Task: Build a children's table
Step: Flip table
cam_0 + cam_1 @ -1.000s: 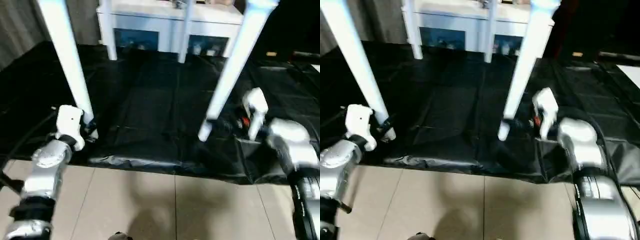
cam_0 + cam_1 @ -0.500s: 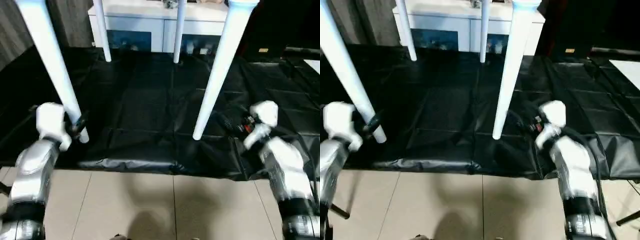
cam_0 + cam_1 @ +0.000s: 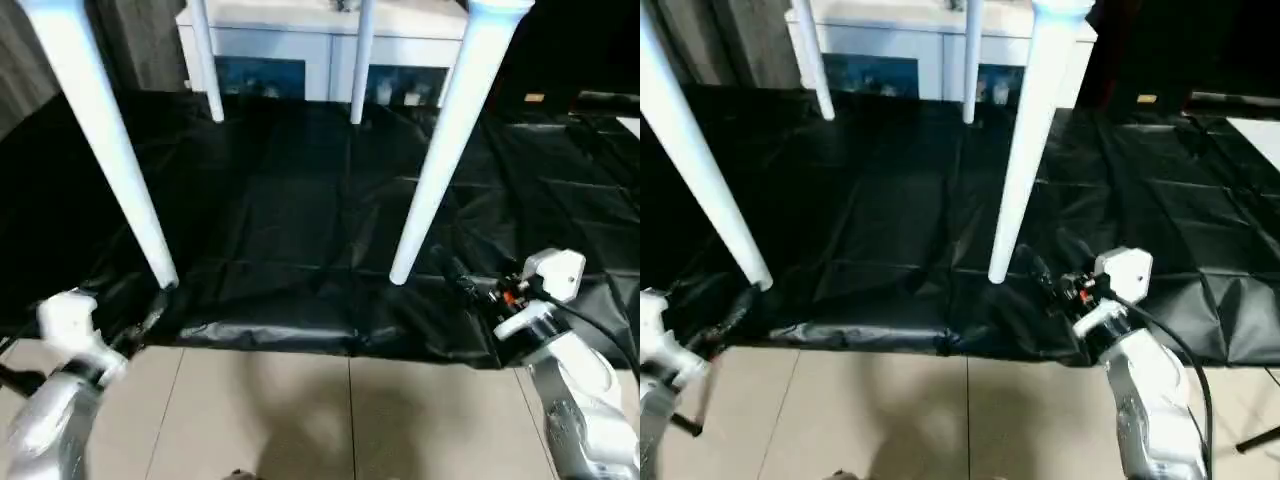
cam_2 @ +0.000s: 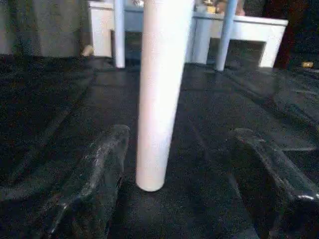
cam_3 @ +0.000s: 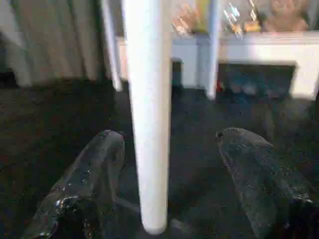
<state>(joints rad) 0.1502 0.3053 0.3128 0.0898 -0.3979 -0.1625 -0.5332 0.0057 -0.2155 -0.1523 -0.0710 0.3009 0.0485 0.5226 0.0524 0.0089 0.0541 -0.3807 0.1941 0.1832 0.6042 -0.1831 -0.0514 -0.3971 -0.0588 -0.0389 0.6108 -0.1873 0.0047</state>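
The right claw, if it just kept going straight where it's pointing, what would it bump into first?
Most likely the white table leg: it stands right ahead between the open right claw fingers, foot on the black floor sheet. The gap to it is hard to judge.

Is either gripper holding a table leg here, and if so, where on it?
Nothing is held. Left gripper and right gripper are both open, each facing a white tapered tube leg without touching it.

Black plastic sheet (image 3: 300,200) over beige tiled floor (image 3: 300,410); white cabinet (image 3: 330,50) behind; grey curtain (image 5: 55,40).
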